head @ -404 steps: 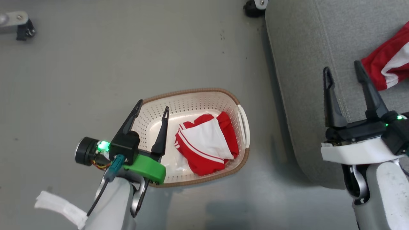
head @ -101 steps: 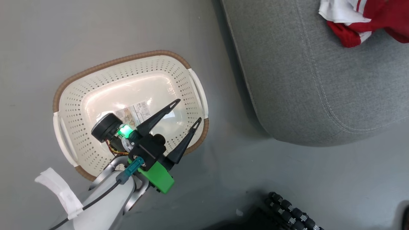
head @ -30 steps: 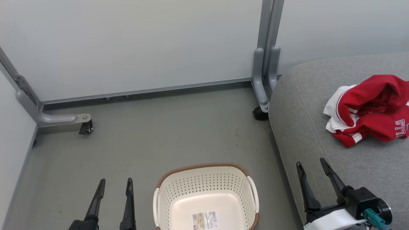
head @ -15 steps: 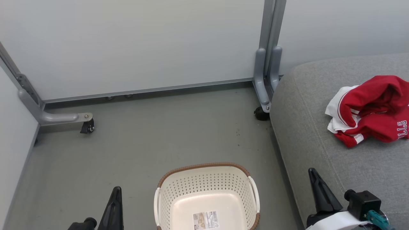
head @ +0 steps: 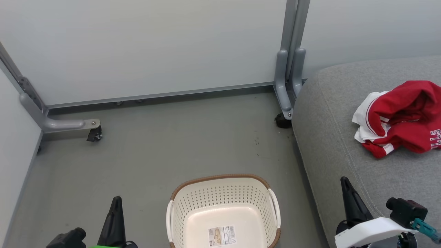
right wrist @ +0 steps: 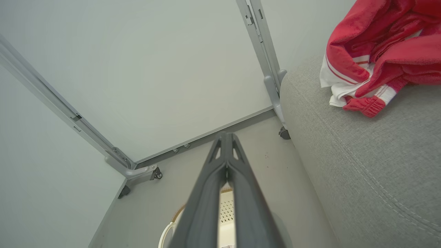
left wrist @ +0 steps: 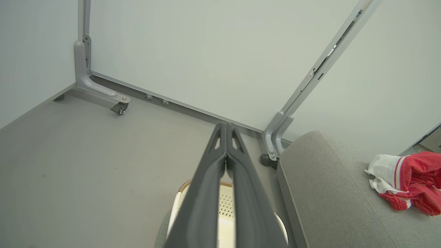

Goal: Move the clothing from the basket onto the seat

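Red clothing (white letters "LLS" legible) is lying on the grey fabric seat. The fingers of the left gripper and the right gripper are pressing together, empty.

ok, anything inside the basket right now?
The basket holds just a label sticker on its bare base. Its near end runs off the head view's bottom edge, unseen.

Soft, even, bright light; a faint shadow lies on the floor beside the seat. In wrist views the frame posts lean and the near fingers look blurred.
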Tool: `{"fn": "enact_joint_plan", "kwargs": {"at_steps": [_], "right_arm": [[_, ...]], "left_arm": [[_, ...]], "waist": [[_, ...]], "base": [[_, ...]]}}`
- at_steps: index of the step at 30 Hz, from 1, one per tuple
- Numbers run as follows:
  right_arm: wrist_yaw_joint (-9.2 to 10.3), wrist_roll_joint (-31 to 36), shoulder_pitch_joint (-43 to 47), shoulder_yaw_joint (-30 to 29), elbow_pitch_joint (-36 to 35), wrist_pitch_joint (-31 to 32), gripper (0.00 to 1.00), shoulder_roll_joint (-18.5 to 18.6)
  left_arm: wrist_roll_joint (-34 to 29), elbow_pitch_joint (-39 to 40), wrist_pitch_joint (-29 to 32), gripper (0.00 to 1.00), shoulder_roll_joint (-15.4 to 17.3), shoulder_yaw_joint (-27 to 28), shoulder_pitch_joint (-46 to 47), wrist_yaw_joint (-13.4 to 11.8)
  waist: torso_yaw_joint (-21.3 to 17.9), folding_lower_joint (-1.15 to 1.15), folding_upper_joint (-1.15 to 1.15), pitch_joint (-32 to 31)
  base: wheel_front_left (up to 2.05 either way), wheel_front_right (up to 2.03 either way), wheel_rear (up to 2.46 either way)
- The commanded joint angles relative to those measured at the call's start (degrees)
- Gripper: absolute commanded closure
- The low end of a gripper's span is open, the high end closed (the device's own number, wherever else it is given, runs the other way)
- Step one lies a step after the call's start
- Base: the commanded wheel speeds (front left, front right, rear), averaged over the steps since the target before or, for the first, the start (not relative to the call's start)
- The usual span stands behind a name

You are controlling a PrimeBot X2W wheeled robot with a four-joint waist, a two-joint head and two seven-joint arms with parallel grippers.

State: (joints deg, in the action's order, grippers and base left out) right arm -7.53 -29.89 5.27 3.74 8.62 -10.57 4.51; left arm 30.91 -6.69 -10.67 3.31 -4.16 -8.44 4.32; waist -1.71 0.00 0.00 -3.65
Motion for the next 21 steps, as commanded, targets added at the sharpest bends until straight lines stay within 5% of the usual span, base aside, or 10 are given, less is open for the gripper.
{"fn": "enact_joint_plan", "kwargs": {"at_steps": [1,21], "right_arm": [[0.01,-2.37,-1.94,-0.42,-0.51,0.38,1.0,0.46],[0.02,-19.8,-4.6,-2.2,1.01,4.22,1.0,0.64]], "left_arm": [[2.33,0.37,0.29,1.0,0.71,0.32,2.07,0.34],[19.58,-1.63,4.09,1.0,1.2,2.11,5.7,1.2]], "waist": [[0.02,0.0,0.0,0.05],[0.35,0.0,0.0,0.78]], "base": [[0.0,0.0,0.0],[0.0,0.0,0.0]]}}
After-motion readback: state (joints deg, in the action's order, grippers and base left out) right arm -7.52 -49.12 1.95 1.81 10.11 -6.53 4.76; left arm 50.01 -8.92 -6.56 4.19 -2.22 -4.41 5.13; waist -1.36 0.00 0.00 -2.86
